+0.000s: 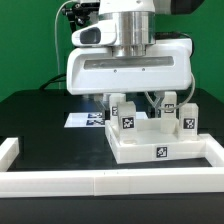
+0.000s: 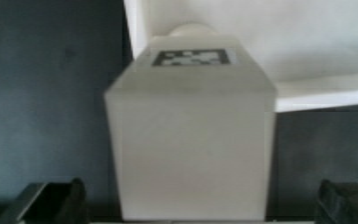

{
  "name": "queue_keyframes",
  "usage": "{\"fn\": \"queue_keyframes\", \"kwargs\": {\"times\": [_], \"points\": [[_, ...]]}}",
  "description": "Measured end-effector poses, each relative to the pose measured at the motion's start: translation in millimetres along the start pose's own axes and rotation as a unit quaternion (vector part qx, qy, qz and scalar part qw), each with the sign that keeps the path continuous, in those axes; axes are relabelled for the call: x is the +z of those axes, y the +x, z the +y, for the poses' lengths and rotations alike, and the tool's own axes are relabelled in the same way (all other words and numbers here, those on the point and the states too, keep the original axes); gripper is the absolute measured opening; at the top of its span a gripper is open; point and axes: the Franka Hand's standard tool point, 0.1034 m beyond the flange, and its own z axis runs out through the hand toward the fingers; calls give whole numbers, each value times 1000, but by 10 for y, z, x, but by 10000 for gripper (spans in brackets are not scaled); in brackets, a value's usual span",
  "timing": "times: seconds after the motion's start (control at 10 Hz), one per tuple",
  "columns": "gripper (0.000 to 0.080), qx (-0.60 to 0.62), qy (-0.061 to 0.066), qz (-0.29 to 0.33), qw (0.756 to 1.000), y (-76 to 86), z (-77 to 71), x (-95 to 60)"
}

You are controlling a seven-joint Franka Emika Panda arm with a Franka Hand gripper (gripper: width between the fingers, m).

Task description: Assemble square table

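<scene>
A: In the exterior view, where is the claw [image 1: 137, 103]?

B: Low over the square tabletop [image 1: 160, 147], which lies on the black desk [image 1: 30, 115] inside the white border rails [image 1: 100, 181]. Tagged legs [image 1: 127, 116] stand on the top.

A: Any writing?

B: Only black-white square tags; the marker board [image 1: 84, 119] sits behind.

A: And the wrist view?

B: The claw [image 2: 194, 200] is spread wide, its dark fingers [image 2: 51, 200] apart on either side of a white leg [image 2: 190, 120], gripping nothing. The leg's tag [image 2: 194, 57] is blurred.

Matt white plastic tabletop [image 1: 140, 145] (legs [image 1: 127, 117] too)
</scene>
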Motion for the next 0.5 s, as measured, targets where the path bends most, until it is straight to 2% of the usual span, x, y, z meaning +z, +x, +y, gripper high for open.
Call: {"fn": "queue_keyframes", "kwargs": {"times": [0.2,0.4,0.5], "points": [[648,-3,4,3,1000,-25,-12,-94],[648,0,8,4,1000,-159,-16,-160],[648,-3,7,5,1000,-223,18,-146]]}}
